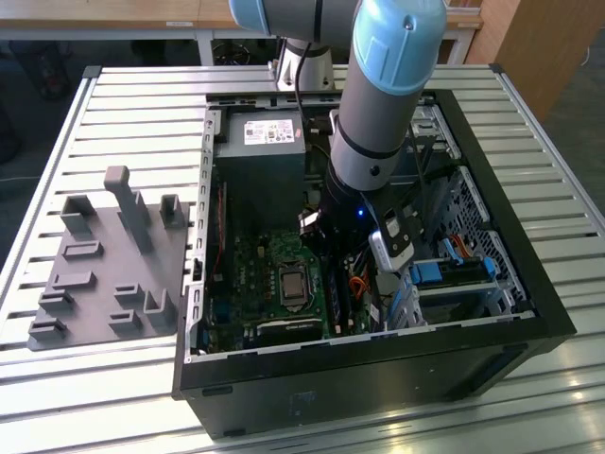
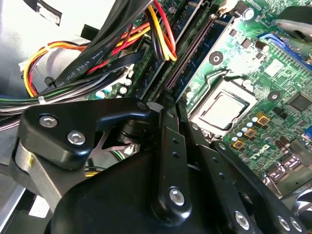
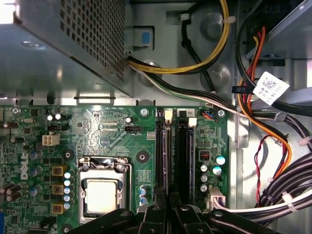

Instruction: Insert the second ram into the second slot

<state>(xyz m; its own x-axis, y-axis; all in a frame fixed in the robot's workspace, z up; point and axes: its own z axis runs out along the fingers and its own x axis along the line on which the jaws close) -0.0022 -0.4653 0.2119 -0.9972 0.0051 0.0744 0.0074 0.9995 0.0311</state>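
End effector (image 3: 170,214) over motherboard (image 3: 112,141) memory slots (image 3: 175,151), fingers closed together

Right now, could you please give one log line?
end effector over memory slots | CPU socket alongside | inside open case

One open computer case (image 1: 529,312) on the bench. One motherboard (image 3: 112,131), one processor socket (image 3: 101,192). Four memory slots (image 3: 181,156) just ahead of the gripper (image 3: 168,212). One grey fixture tray (image 1: 104,274). One power supply (image 1: 260,151).
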